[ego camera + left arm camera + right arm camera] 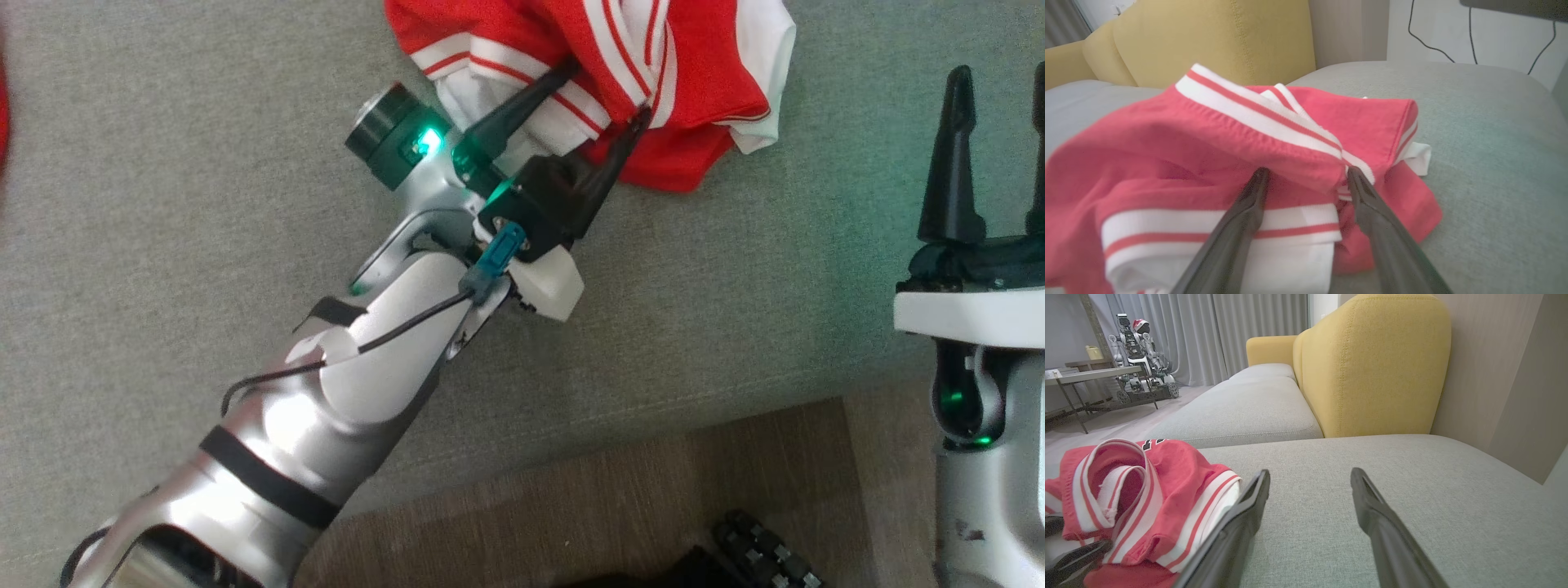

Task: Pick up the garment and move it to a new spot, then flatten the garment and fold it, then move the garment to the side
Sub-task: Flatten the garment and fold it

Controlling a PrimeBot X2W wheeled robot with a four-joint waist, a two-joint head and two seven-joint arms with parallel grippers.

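The garment (702, 57) is a red jersey with white-and-red striped trim, lying crumpled on the grey sofa seat (163, 204) at the top of the head view. My left gripper (608, 90) is open, and its two fingertips are pushed into the bunch's near edge. In the left wrist view a striped fold of the garment (1167, 139) drapes over the tips of the left gripper (1306, 171), with cloth between the spread fingers. My right gripper (1000, 82) stands open over bare cushion to the right. The right wrist view has the garment (1180, 473) to the left of the right gripper (1310, 473).
Behind the seat rises a yellow backrest (1372, 367). The sofa's front edge and wood floor (612, 498) lie at the bottom of the head view, with a dark treaded object (767, 555) there. A table (1090, 375) and another robot (1139, 355) stand far off.
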